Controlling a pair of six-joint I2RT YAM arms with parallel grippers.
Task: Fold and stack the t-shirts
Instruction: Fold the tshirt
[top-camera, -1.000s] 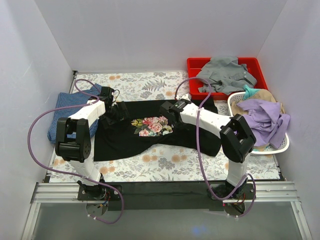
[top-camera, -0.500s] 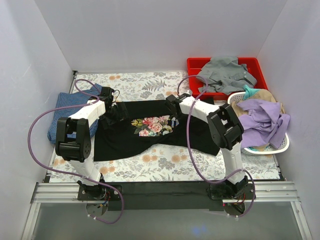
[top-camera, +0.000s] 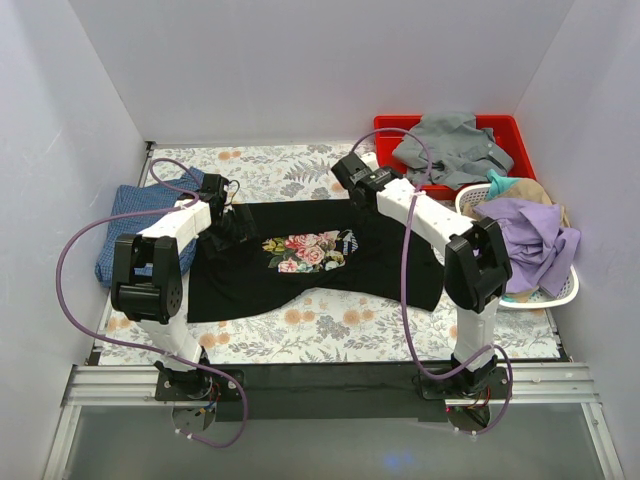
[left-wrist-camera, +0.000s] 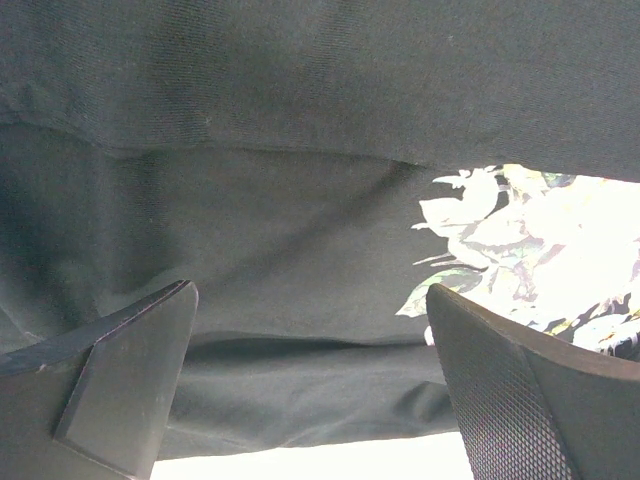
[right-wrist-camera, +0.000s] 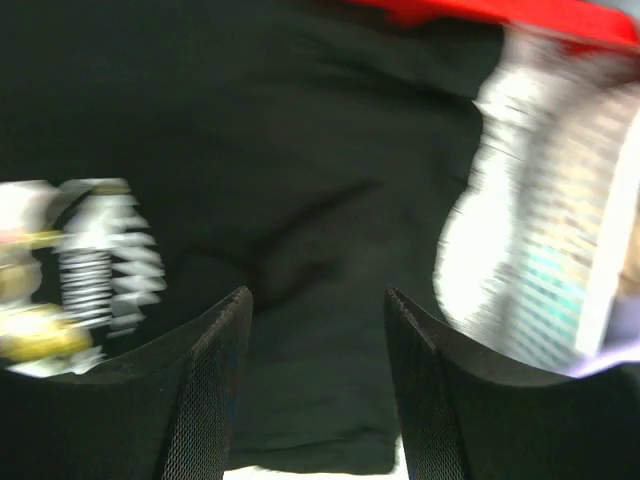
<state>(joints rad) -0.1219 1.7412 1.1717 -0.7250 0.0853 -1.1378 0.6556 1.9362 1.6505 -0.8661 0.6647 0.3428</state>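
The black t-shirt (top-camera: 330, 270) lies spread across the middle of the table, its rose print (top-camera: 305, 250) facing up. The mottled blue t-shirt (top-camera: 125, 225) sits folded at the table's left edge. My left gripper (top-camera: 237, 224) hangs low over the black shirt's left part. In the left wrist view it (left-wrist-camera: 310, 295) is wide open over dark cloth (left-wrist-camera: 280, 200), with the print (left-wrist-camera: 545, 235) to the right. My right gripper (top-camera: 349, 174) is raised over the shirt's far edge. In the blurred right wrist view it (right-wrist-camera: 318, 300) is open and empty above the black shirt (right-wrist-camera: 300, 150).
A red tray (top-camera: 390, 128) at the back right holds a grey garment (top-camera: 450, 145). Beside it a white basket (top-camera: 545, 294) holds purple and other clothes (top-camera: 525, 235). A floral cloth (top-camera: 330, 330) covers the table. White walls close in the left, back and right.
My right gripper has opened, let go of the black shirt and swung back toward the shirt's far edge. The left arm has not moved.
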